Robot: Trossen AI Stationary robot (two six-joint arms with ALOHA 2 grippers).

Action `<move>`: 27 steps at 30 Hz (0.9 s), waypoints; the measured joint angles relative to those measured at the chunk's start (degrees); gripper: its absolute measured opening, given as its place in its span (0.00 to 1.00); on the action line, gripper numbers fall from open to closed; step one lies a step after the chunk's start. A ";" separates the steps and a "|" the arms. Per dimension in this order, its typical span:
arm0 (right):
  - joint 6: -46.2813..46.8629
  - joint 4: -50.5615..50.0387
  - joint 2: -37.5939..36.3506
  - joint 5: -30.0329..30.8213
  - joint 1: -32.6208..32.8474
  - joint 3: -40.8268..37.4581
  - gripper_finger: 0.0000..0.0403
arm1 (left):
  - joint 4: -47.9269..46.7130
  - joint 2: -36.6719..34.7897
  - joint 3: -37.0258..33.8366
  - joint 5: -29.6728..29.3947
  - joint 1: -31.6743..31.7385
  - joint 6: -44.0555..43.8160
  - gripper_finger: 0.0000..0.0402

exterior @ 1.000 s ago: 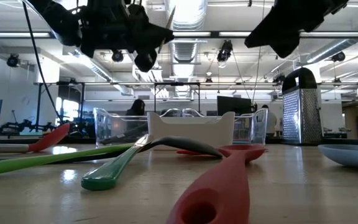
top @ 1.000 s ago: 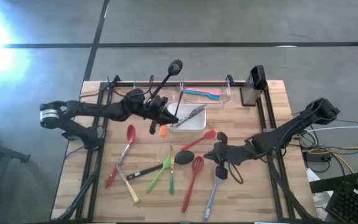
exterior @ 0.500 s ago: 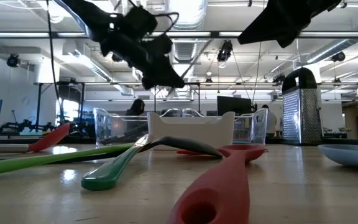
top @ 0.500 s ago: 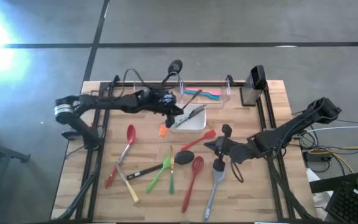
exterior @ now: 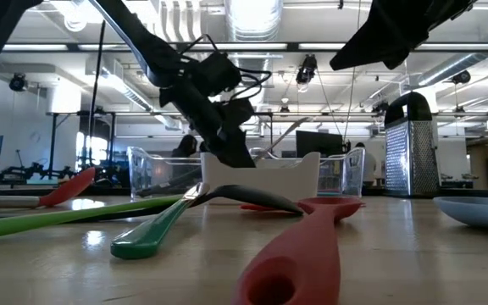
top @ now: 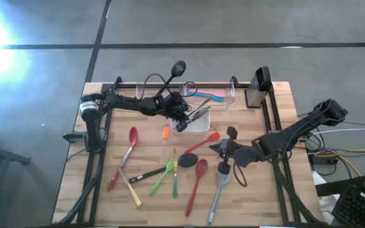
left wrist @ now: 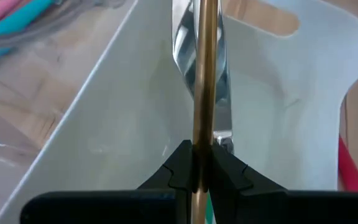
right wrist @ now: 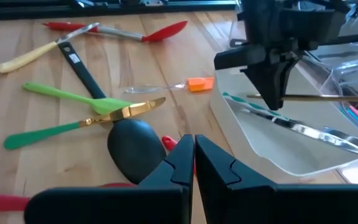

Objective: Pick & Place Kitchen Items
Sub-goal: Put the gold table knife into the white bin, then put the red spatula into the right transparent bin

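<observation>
My left gripper [top: 182, 119] is low over the white square dish [top: 201, 125] and shut on a thin brass-coloured utensil handle [left wrist: 204, 93]. The handle also shows in the right wrist view [right wrist: 328, 98], and its head is out of view. A shiny metal utensil [right wrist: 316, 137] with a green grip lies in the dish. My right gripper [top: 214, 149] is shut and empty, raised above the red spatula [top: 204, 140] and the black spoon [top: 189, 158]. Red, green, yellow and grey utensils lie loose on the table's near half. My left gripper pinches the thin brass handle between its two fingertips [left wrist: 185, 165], near one free end [right wrist: 252, 96]. The fingers come from above, slanting toward the table's right, and lie across the handle. The handle slants up to the right above the dish, clear of its floor.
A clear bin [top: 224, 100] behind the dish holds pink and blue utensils. A black slotted spoon [top: 179, 66] sticks out past the far edge. A metal grater [exterior: 409, 144] stands at the far right. A red slotted spoon, a grey turner [top: 219, 190] and an orange piece [top: 166, 133] lie near.
My left gripper has gone toward the table's right edge and down, from high above the table to just over the white dish, tipping its fingers downward and keeping the brass handle pinched. My right gripper has stayed about where it was.
</observation>
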 joint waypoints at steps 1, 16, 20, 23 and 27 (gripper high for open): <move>0.04 -0.11 0.00 -0.01 0.00 0.00 0.02 | -0.18 0.02 0.02 0.00 -0.03 -0.32 0.07; 0.66 -0.26 0.00 -0.03 0.00 0.00 0.02 | -6.66 -0.47 1.53 -1.45 -0.23 -0.08 0.26; 0.65 -0.24 0.00 -0.03 0.00 0.00 0.02 | -6.88 -0.47 1.92 -1.42 -0.27 -0.04 0.38; 0.40 -0.24 0.00 -0.03 0.00 0.00 0.02 | -7.48 -0.47 3.39 -1.21 -0.27 0.01 0.42; 0.34 -0.23 0.00 -0.04 0.01 0.00 0.02 | -8.83 -0.49 7.03 -0.59 -0.31 0.14 0.44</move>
